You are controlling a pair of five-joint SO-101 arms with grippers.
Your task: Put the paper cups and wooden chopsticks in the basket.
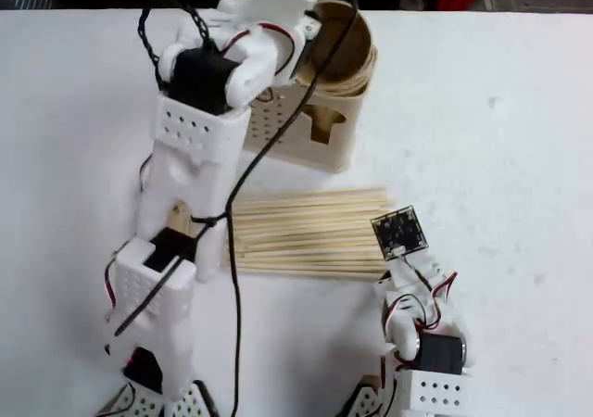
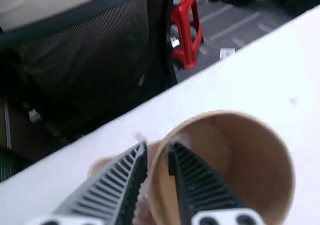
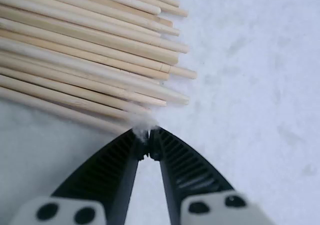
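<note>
Here, round paper cup (image 2: 235,155) in ribbed left tool (image 2: 157,147); slim wooden chopsticks (image 3: 90,50)

A white table (image 1: 519,157) with a faintly mottled top carries everything. A cream basket (image 1: 310,139) stands on it toward the far edge. The basket's near wall is pierced with rows of small holes on one part and has a shaped cut-out on the other. In front of the basket, near it but apart from it, a loose sheaf of wooden chopsticks (image 1: 306,232) lies flat on the tabletop. The sticks run across the table, roughly parallel, side by side and partly overlapping, with uneven ends — some reach farther than others
</note>
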